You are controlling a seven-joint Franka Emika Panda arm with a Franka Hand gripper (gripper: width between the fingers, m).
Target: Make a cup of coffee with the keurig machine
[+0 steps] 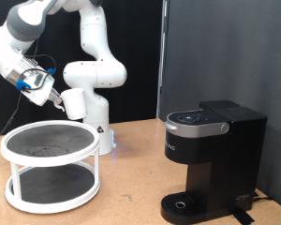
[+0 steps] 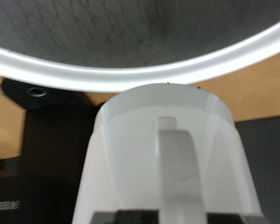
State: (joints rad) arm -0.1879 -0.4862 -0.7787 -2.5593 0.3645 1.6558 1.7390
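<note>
The white cup (image 2: 131, 140) fills the wrist view, its handle (image 2: 182, 163) running down between the dark finger parts at the frame's edge. My gripper (image 1: 52, 100) is raised at the exterior view's upper left, above the white rack, and appears shut on the cup's handle. The cup itself is plain to see in the exterior view. The black keurig machine (image 1: 211, 141) stands on the wooden table at the exterior view's right with its lid down. It also shows in the wrist view (image 2: 47, 140) behind the cup, with its round drip base (image 2: 33, 91).
A white two-tier round rack (image 1: 19, 155) with dark mesh shelves stands at the exterior view's left, under the gripper; its rim (image 2: 131, 70) crosses the wrist view. The arm's white base (image 1: 89, 103) is behind the rack. A black curtain hangs at the back.
</note>
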